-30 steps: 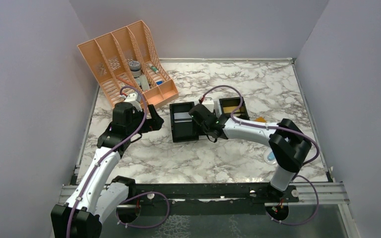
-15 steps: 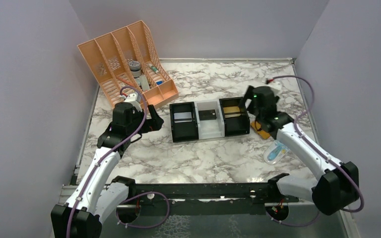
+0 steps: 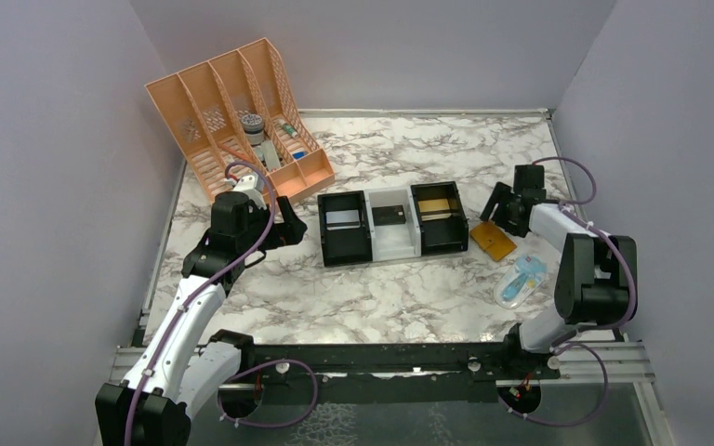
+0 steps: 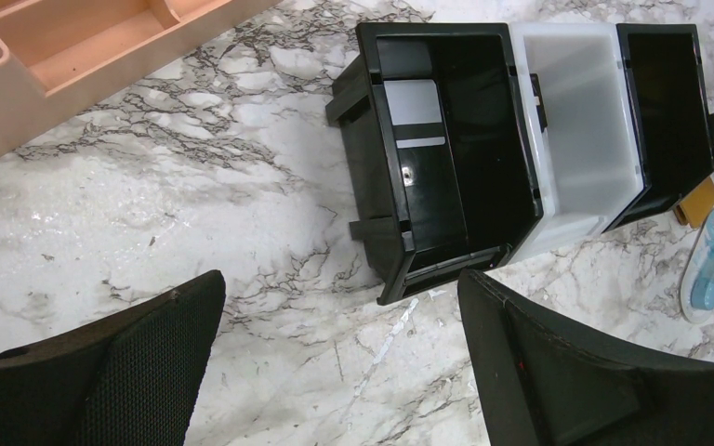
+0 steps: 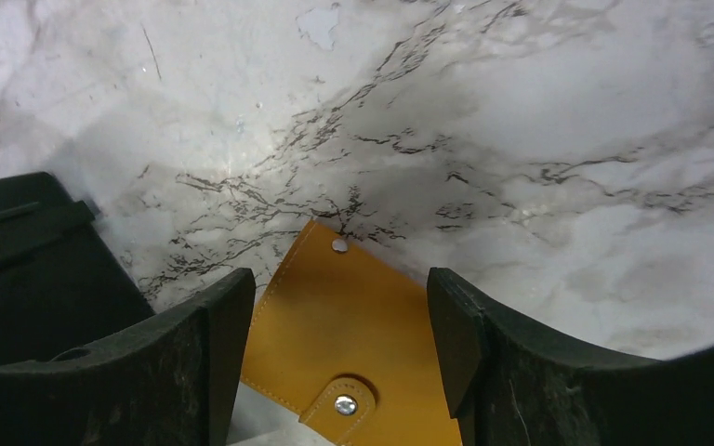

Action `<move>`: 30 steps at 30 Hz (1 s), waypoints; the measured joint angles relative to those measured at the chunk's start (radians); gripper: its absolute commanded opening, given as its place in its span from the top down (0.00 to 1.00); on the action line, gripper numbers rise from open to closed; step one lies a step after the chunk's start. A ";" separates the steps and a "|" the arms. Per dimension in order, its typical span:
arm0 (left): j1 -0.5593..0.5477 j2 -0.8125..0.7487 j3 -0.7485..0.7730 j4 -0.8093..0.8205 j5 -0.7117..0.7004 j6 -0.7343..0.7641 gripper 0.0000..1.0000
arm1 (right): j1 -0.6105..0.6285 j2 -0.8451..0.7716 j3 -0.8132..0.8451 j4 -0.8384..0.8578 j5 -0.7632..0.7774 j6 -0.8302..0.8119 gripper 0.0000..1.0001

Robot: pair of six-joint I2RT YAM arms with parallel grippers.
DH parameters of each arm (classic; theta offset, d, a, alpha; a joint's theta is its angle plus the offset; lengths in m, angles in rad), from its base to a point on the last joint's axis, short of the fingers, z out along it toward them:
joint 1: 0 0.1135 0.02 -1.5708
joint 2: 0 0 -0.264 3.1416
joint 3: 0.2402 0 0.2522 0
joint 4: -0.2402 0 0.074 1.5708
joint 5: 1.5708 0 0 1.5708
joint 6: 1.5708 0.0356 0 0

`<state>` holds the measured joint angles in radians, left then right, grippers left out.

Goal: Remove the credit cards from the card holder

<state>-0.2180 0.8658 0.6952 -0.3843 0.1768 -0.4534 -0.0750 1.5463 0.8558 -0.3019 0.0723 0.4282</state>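
Right hand (image 5: 335, 311) hovering over flat mustard-tan snap-tab card holder (image 5: 372, 325), fingers (image 5: 149, 372) spread, pinching nothing. Card holder lying closed on white marble tabletop (image 3: 381, 288), just right of black rectangular plastic bin (image 3: 442, 237). Left hand (image 4: 339, 307) spread wide, hovering empty above tabletop.

High rear overview; wrist views (close) face table (image 3: 381, 297)
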 measured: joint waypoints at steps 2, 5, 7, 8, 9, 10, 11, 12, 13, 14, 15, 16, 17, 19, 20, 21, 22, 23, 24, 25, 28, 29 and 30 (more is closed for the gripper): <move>0.000 0.000 0.000 0.000 0.000 0.000 0.01 | 0.003 0.033 0.008 -0.002 -0.023 -0.020 0.33; 0.000 0.000 0.000 0.000 0.000 0.000 0.01 | 0.003 0.062 0.013 -0.003 -0.038 -0.039 0.33; 0.000 0.000 0.000 0.000 0.000 0.000 0.01 | 0.003 0.057 0.008 -0.003 -0.045 -0.042 0.33; 0.000 0.000 0.000 0.000 0.000 0.000 0.01 | 0.003 0.049 0.000 -0.001 -0.051 -0.042 0.33; 0.000 0.000 0.000 0.000 0.000 0.000 0.01 | 0.003 0.040 -0.009 0.000 -0.056 -0.042 0.32; 0.000 0.000 0.000 0.000 0.000 0.000 0.01 | 0.003 0.033 -0.016 -0.001 -0.061 -0.042 0.30; 0.000 0.000 0.000 0.000 0.000 0.000 0.01 | 0.003 0.024 -0.026 -0.002 -0.069 -0.042 0.27; 0.000 0.000 0.000 0.000 0.000 0.000 0.01 | 0.003 0.017 -0.035 -0.001 -0.077 -0.041 0.24; 0.000 0.000 0.000 0.000 0.000 0.000 0.01 | 0.003 0.010 -0.045 -0.001 -0.085 -0.041 0.22; 0.000 0.000 0.000 0.000 0.000 0.000 0.01 | 0.003 -0.001 -0.056 0.001 -0.090 -0.041 0.20; 0.000 0.000 0.000 0.000 0.000 0.000 0.01 | 0.003 -0.014 -0.067 0.001 -0.093 -0.040 0.19; 0.000 0.000 0.000 0.000 0.000 0.000 0.01 | 0.003 -0.028 -0.080 -0.001 -0.095 -0.040 0.19; 0.000 0.000 0.000 0.000 0.000 0.000 0.01 | 0.003 -0.043 -0.092 -0.001 -0.097 -0.038 0.19; 0.000 0.000 0.000 0.000 0.000 0.000 0.01 | 0.003 -0.071 -0.114 -0.005 -0.101 -0.034 0.21; 0.000 0.000 0.000 0.000 0.000 0.000 0.01 | 0.003 -0.084 -0.122 -0.008 -0.105 -0.032 0.24; 0.000 0.000 0.000 0.000 0.000 0.000 0.01 | 0.003 -0.096 -0.129 -0.012 -0.107 -0.031 0.27; 0.000 0.000 0.000 0.000 0.000 0.000 0.01 | 0.003 -0.109 -0.137 -0.015 -0.108 -0.027 0.31; 0.000 0.000 0.000 0.000 0.000 0.000 0.01 | 0.003 -0.121 -0.143 -0.017 -0.109 -0.022 0.35; 0.000 0.000 0.000 0.000 0.000 0.000 0.01 | 0.003 -0.132 -0.151 -0.017 -0.109 -0.014 0.38; 0.000 0.000 0.000 0.000 0.000 0.000 0.01 | 0.003 -0.147 -0.164 -0.016 -0.109 -0.008 0.41; 0.000 0.000 0.000 0.000 0.000 0.000 0.01 | 0.003 -0.185 -0.208 -0.014 -0.112 0.013 0.45; 0.000 0.000 0.000 0.000 0.000 0.000 0.01 | 0.003 -0.197 -0.220 -0.014 -0.114 0.017 0.46; 0.000 0.000 0.000 0.000 0.000 0.000 0.01 | 0.003 -0.206 -0.230 -0.014 -0.118 0.021 0.46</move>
<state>-0.2180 0.8658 0.6952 -0.3843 0.1768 -0.4538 -0.0723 1.3399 0.6258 -0.3161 -0.0456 0.4488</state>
